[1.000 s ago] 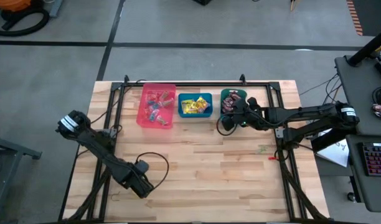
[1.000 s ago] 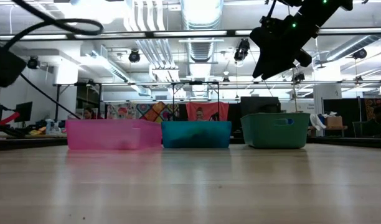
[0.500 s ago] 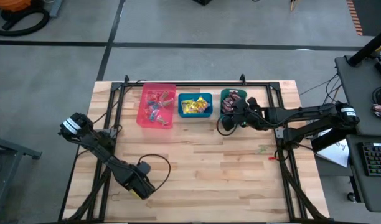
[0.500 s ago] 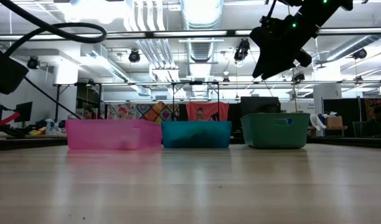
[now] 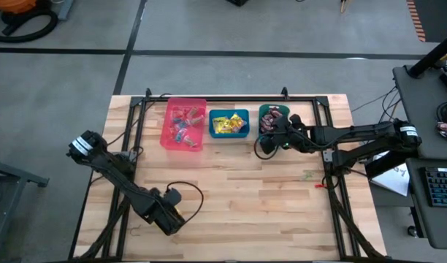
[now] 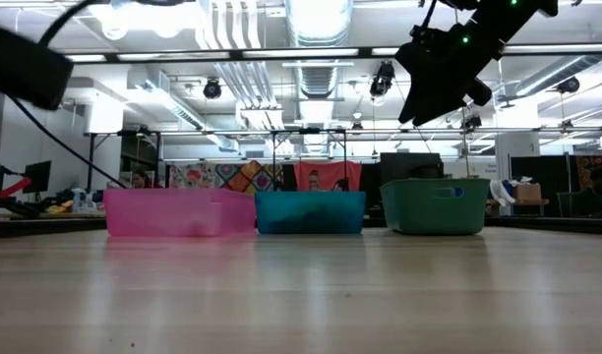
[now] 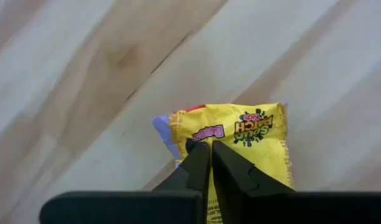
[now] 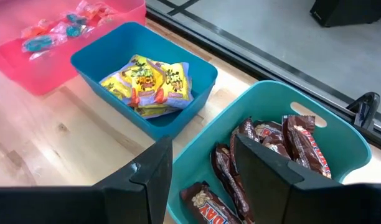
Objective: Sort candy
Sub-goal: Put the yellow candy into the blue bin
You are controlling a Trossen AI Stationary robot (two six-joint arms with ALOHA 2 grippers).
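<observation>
My left gripper is over the near left part of the table, shut on a yellow candy packet that shows against the wood in the left wrist view. My right gripper hangs open above the teal bin, which holds dark brown-red bars. The blue bin holds yellow packets. The pink bin holds small pink and teal pieces. All three bins stand in a row at the far edge. My left gripper pinches the yellow packet between its two fingertips, on the wrapper a little in from one edge. The fingers come from above, pointing down at the table. Whether the packet is off the wood, I cannot tell.
A black metal frame runs along the table's far, left and right sides. Bare wood fills the table's middle and near part. In the low view the bins line the far side, with the right arm above them.
My left gripper has shifted a little toward the table's right edge. In the low view the left arm's dark part has risen. My right gripper has kept still above the teal bin.
</observation>
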